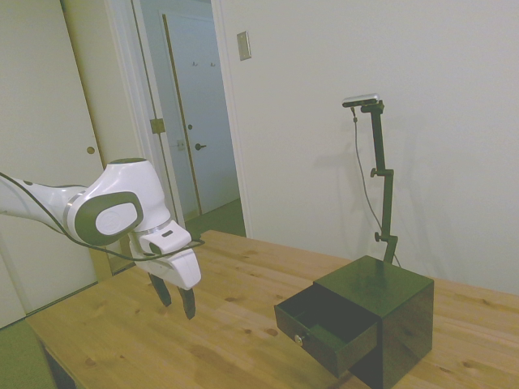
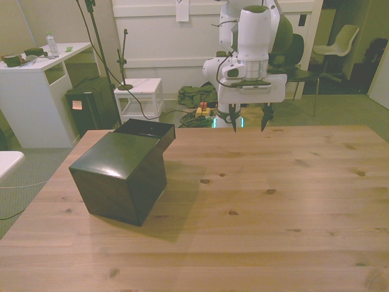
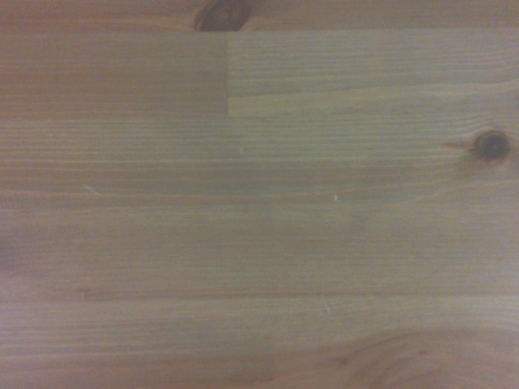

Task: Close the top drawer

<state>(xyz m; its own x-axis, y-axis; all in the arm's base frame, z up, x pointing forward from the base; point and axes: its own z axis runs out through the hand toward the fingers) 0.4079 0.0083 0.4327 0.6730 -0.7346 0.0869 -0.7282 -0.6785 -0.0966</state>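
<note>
In the side view, I see my gripper (image 1: 177,301) hanging above the table (image 1: 146,340), fingers spread and holding nothing. Well apart to its right, near the table's edge, the black cabinet (image 1: 401,312) has its top drawer (image 1: 328,324) pulled out.

Soft even indoor light with a greenish tint, slight grain in all 3 views, cabinet (image 2: 121,176) casts a soft shadow on the table (image 2: 273,201), weak sheen on its black top, wrist view slightly blurred.
</note>
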